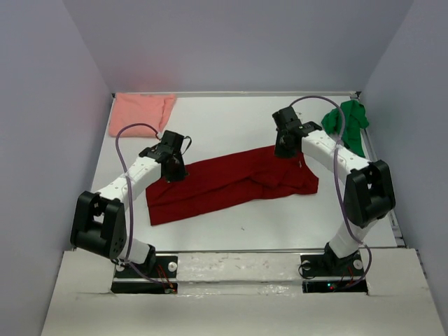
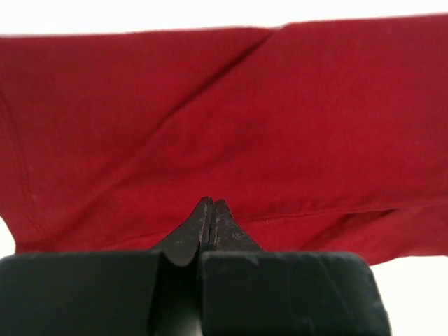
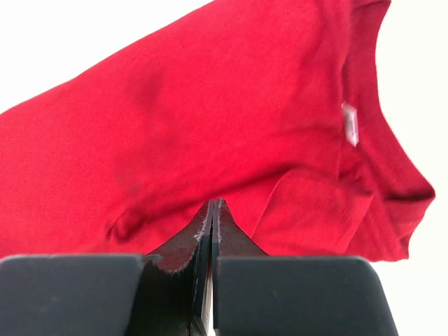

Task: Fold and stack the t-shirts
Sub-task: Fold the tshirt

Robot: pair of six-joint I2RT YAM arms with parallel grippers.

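The dark red t-shirt (image 1: pixel 231 183) lies spread lengthwise across the middle of the table, with folds in it. My left gripper (image 1: pixel 174 172) is shut at its far-left edge; in the left wrist view the closed tips (image 2: pixel 211 203) hover above the shirt. My right gripper (image 1: pixel 283 150) is shut at the shirt's far-right edge, near the collar and label (image 3: pixel 350 124); its closed tips (image 3: pixel 215 203) hover above the red cloth (image 3: pixel 210 119). The pale salmon pink t-shirt (image 1: pixel 140 112) lies at the far left corner. The bright green t-shirt (image 1: pixel 348 122) lies crumpled at the far right.
The white table (image 1: pixel 231 119) has a raised rim at the back and right edge (image 1: pixel 378 168). Purple cables loop above both arms. The arm bases (image 1: pixel 147 269) stand at the near edge.
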